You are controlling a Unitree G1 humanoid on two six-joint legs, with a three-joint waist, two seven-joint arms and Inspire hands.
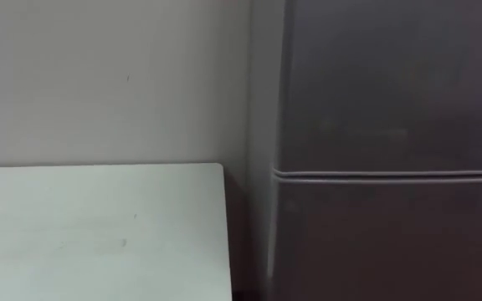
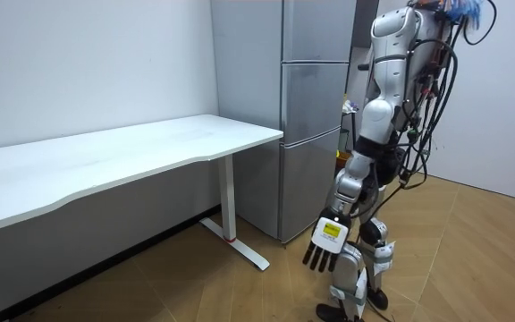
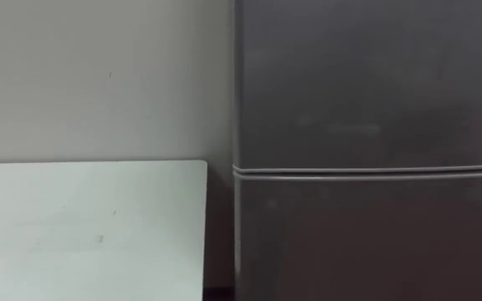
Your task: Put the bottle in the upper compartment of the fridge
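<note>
Room: pale wall [image 1: 99, 75], wood-pattern floor [image 2: 472, 259].
Table [image 1: 99, 234]: white top on a white leg frame, set along the wall, its end just beside the fridge, with a narrow dark gap between them.
Fridge [image 1: 392, 92]: grey and tall, with doors stacked one above another and all closed. Upper door [image 3: 366, 84] and the door under it meet at a pale seam [image 1: 392, 176].
Robot: stands upright on the floor, close before the fridge, facing it.
Left hand [image 2: 329, 237]: hangs low beside the leg, fingers straight and pointing downward, holding nothing.
Bottle: I cannot tell where it is.
</note>
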